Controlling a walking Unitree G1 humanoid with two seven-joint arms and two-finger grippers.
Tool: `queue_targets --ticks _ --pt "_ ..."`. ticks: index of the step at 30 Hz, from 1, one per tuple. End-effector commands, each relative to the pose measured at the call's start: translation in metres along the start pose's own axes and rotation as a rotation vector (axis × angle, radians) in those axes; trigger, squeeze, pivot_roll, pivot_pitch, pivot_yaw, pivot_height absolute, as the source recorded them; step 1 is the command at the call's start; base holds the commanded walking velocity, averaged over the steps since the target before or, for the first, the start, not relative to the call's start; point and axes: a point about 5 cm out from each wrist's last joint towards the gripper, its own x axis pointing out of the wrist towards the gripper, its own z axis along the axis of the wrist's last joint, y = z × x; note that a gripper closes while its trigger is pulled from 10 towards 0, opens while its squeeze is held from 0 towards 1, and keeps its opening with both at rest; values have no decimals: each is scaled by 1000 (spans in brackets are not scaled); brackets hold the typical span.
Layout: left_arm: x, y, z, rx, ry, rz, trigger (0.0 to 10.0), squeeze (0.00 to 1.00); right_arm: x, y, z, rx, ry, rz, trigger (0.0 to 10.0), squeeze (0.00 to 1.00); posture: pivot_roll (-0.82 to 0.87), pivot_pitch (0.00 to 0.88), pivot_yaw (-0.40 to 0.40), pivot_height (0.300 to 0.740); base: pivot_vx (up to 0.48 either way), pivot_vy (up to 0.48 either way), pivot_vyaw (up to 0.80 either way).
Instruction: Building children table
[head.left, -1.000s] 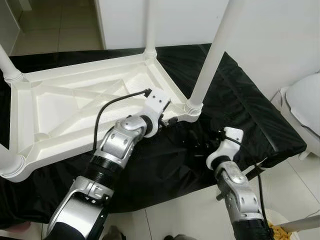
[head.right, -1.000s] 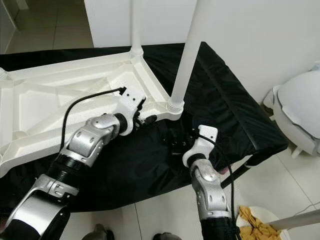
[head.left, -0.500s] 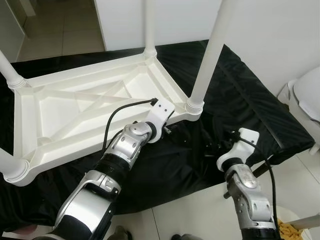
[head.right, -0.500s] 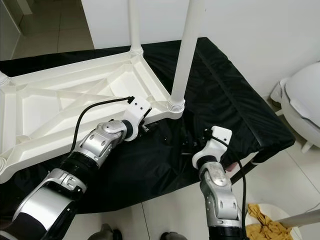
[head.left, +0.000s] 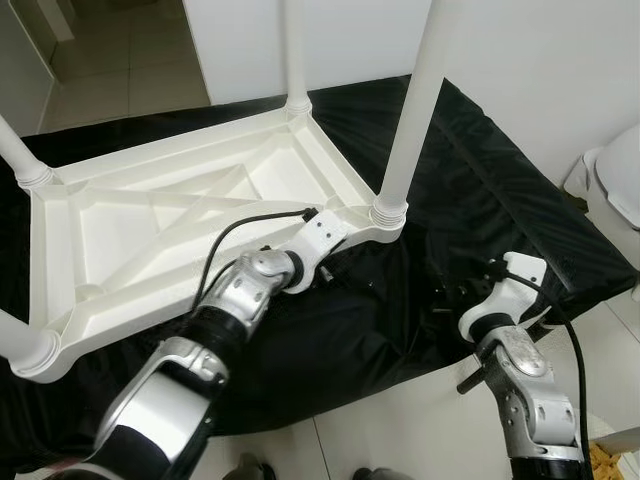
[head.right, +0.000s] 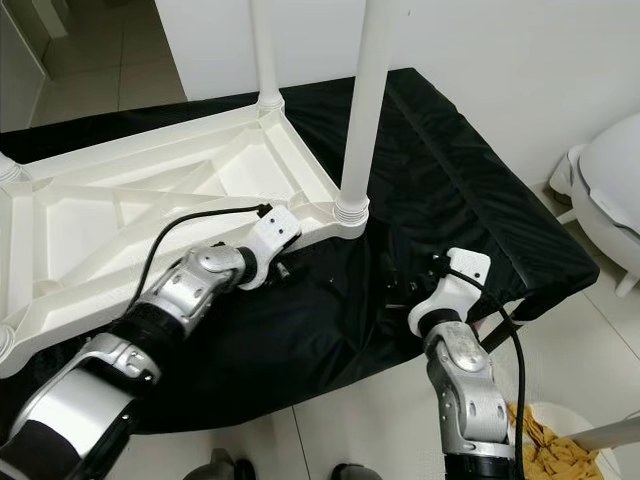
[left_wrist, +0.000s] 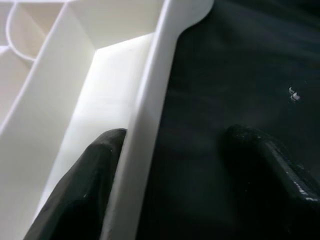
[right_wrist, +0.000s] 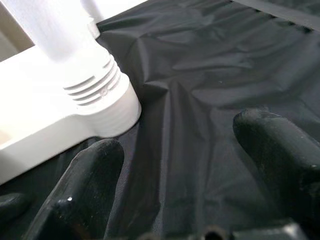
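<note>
A white plastic children's table (head.left: 150, 220) lies upside down on a black cloth (head.left: 480, 190), its legs pointing up. The near right leg (head.left: 405, 130) stands in its corner socket (right_wrist: 107, 107). My left gripper (left_wrist: 175, 142) is open and straddles the table's near rim (left_wrist: 150, 100) close to that corner. One finger (left_wrist: 95, 170) is inside the frame and the other is over the cloth. My right gripper (right_wrist: 182, 150) is open over the black cloth, to the right of the corner socket, with nothing between its fingers.
A white rounded object (head.right: 610, 190) stands on the tiled floor at the right. A white bin with yellowish scraps (head.right: 535, 430) sits by my right arm. A white wall (head.left: 520, 60) runs behind the cloth. The cloth's front edge hangs just before me.
My left gripper has lowered from above the rim onto the table's near edge. My right gripper has drifted right, away from the corner leg. The camera has shifted slightly.
</note>
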Motion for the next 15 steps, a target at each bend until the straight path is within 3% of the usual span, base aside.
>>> queue_targets --ticks 1,12,15 --pt "-8 -12 -4 -5 3 -176 10000 0 3 0 0 -1 11 33 10000 0 -150 100 89 740 0 0 0" --pt "-30 -20 -17 12 19 -219 10000 0 7 -6 4 -33 7 69 10000 0 -146 94 85 740 0 0 0" --pt "-45 -24 -24 4 36 -234 10000 0 5 -6 6 -60 20 163 10000 0 -140 99 78 740 0 0 0"
